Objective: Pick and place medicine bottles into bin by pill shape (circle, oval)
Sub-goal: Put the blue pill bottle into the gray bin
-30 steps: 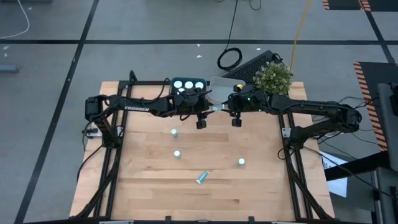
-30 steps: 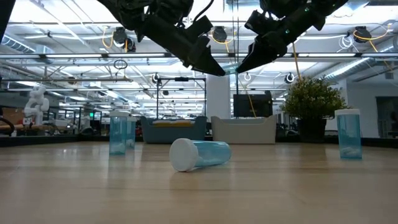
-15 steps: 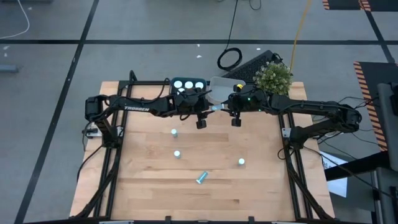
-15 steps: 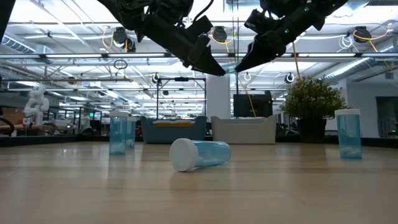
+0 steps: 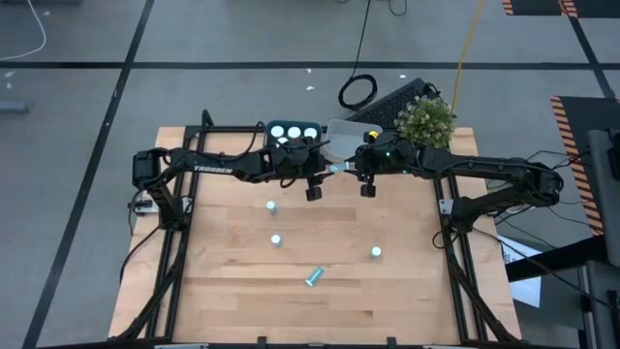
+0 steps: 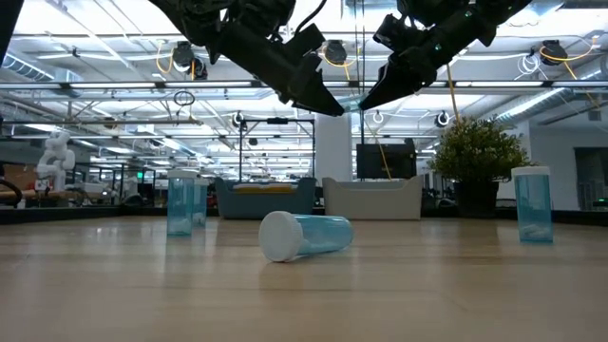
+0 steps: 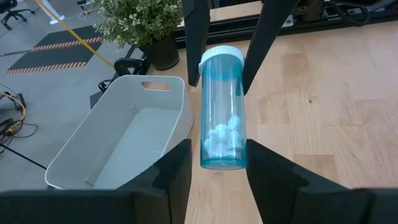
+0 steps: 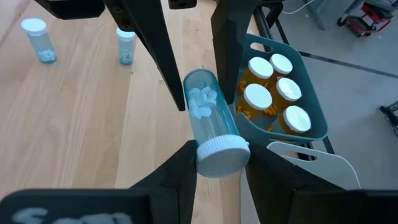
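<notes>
**Blue bottle held between both grippers, above the table's far edge**

High view: left gripper (image 5: 313, 193) and right gripper (image 5: 368, 189) tip to tip near the far edge of the wooden table (image 5: 232, 291). Dark bin (image 5: 294, 135) with white-capped bottles just behind the left arm, pale bin (image 5: 341, 130) beside it. Three upright blue bottles (image 5: 276, 239) on the wood, one fallen bottle (image 5: 314, 277) nearer the front. Bushy green plant (image 5: 424, 120) at the far right corner.

Low view: both dark grippers up high, slanting toward each other. Fallen bottle lying sideways, round white cap toward the camera. Translucent blue cylinders upright on either side.

Left wrist view: held bottle (image 7: 222, 109) between the left fingers (image 7: 180, 171) at its base, cap end between the right gripper's fingers. Clear pale-blue plastic, ribbed white cap, round white pills clumped at the base. Smooth grey-white tub below, empty-walled, with a handle slot.

Right wrist view: cap end clamped by the right gripper (image 8: 219, 163), left gripper closed on the far end. Teal bin (image 8: 316, 121) alongside, five orange bottles (image 8: 258, 97) with wide white caps packed in it.
</notes>
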Motion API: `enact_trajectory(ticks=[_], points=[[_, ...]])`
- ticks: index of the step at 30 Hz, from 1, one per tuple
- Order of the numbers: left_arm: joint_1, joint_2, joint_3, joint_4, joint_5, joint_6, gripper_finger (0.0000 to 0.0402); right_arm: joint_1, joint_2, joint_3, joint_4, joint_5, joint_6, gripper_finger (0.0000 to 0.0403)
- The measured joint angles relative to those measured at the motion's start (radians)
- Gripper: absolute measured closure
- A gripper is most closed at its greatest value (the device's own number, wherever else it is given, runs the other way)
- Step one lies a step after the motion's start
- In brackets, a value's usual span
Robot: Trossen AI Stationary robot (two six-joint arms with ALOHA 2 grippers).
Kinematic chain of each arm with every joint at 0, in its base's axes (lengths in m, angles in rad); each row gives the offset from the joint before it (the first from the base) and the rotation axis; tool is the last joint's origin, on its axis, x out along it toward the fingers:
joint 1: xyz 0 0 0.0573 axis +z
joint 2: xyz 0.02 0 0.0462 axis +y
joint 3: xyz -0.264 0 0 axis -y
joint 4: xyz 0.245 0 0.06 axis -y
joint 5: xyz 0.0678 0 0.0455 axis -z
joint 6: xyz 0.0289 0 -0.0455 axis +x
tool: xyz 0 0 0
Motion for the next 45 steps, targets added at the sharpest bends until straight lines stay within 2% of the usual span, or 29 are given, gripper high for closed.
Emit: enact_trajectory(ticks=[6, 14, 22, 30, 37, 45], points=[[-0.002, 0.000, 0.000, 0.000, 0.000, 0.003, 0.0257, 0.000, 0.000, 0.000, 0.000, 0.000, 0.000, 0.0288], [-0.012, 0.000, 0.000, -0.002, -0.004, 0.014, 0.0298, 0.000, 0.000, 0.000, 0.001, 0.000, -0.001, 0.0288], [-0.012, 0.000, 0.000, 0.000, -0.012, 0.008, 0.0273, 0.000, 0.000, 0.000, 0.006, 0.000, -0.001, 0.0288], [-0.012, 0.000, 0.000, 0.000, -0.012, 0.004, 0.0297, 0.000, 0.000, 0.000, 0.006, 0.000, -0.001, 0.0288], [-0.013, 0.000, 0.000, 0.000, -0.012, 0.003, 0.0289, 0.000, 0.000, 0.000, 0.006, 0.000, -0.001, 0.0287], [-0.013, -0.001, 0.000, 0.000, -0.012, 0.001, 0.0300, 0.005, -0.002, 0.000, 0.036, 0.001, -0.031, 0.0225]])
